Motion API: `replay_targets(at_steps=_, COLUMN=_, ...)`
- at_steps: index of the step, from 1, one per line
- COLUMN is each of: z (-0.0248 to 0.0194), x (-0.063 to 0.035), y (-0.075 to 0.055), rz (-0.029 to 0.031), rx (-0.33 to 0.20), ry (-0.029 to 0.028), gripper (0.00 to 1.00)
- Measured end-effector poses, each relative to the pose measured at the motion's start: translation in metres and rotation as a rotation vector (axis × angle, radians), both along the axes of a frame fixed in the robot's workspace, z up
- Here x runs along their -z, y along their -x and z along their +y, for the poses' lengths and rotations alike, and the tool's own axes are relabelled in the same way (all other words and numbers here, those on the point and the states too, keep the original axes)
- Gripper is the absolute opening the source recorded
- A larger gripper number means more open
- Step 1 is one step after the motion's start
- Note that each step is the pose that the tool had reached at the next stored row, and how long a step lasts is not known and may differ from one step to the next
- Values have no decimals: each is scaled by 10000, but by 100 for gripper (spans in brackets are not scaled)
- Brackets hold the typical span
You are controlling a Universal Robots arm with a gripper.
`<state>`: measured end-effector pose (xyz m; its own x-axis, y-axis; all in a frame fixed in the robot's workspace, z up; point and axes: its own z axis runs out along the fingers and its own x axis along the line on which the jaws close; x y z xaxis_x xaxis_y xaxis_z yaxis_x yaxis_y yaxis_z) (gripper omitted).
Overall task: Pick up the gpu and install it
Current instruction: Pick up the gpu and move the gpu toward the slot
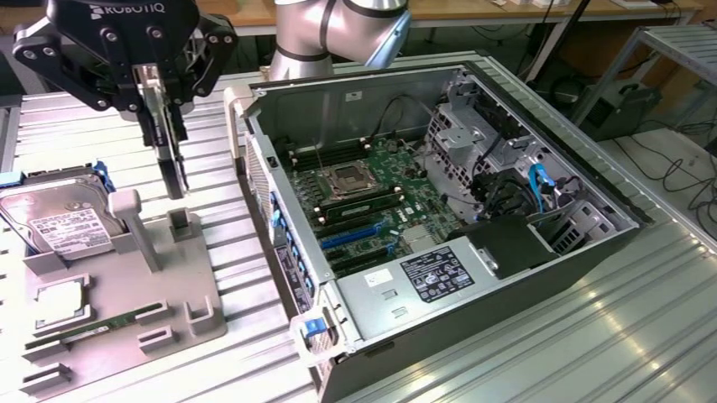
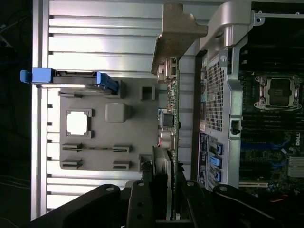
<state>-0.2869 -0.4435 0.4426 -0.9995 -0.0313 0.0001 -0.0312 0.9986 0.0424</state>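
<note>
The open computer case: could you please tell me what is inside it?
A green motherboard with a CPU socket and blue slots, plus a labelled silver box and cables. The box covers whatever lies beneath it.

Upper end of the thin green circuit-board gpu (image 1: 176,172) hidden inside the black metal pincer (image 1: 160,126); beside the pincer, boxy silver hard drive (image 1: 45,197) cut by the picture's edge; print on its white label (image 1: 70,235) too small to read.
</note>
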Motion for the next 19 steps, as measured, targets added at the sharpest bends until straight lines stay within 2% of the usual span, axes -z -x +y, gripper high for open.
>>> replay_targets(at_steps=19, z=0, x=1, y=-140, rz=0, rx=0, ry=0, gripper=27)
